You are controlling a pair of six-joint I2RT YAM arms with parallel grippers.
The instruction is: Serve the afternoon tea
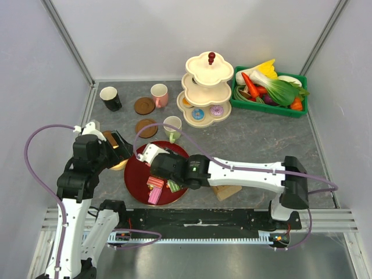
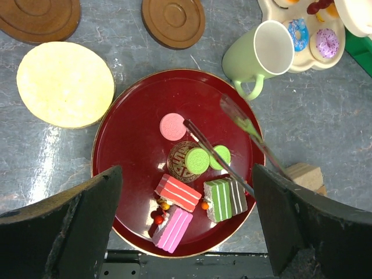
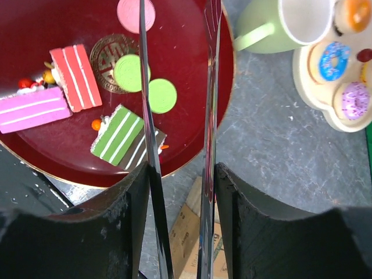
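A dark red plate [image 1: 135, 174] holds the pastries: a pink macaron [image 2: 172, 126], two green macarons [image 2: 197, 160], and red [image 2: 179, 192], pink [image 2: 172, 228], green [image 2: 219, 199] and brown [image 2: 237, 196] striped cake slices. My right gripper [image 3: 180, 174] holds metal tongs [image 3: 144, 87]. The tong arms stand apart over the plate's right side, with nothing showing between them. My left gripper [image 2: 186, 180] hangs open above the plate and holds nothing. A pale-green mug [image 1: 172, 127] stands upright beside the plate. Iced donuts [image 3: 333, 60] sit on the cream tiered stand [image 1: 206, 87].
A black mug [image 1: 110, 97], a pink mug [image 1: 159, 94] and two brown coasters [image 1: 145, 106] stand at the back left. A pale yellow disc [image 2: 65, 83] lies left of the plate. A green crate [image 1: 268, 107] of toy vegetables is back right. A tan block [image 1: 225, 190] lies under the right arm.
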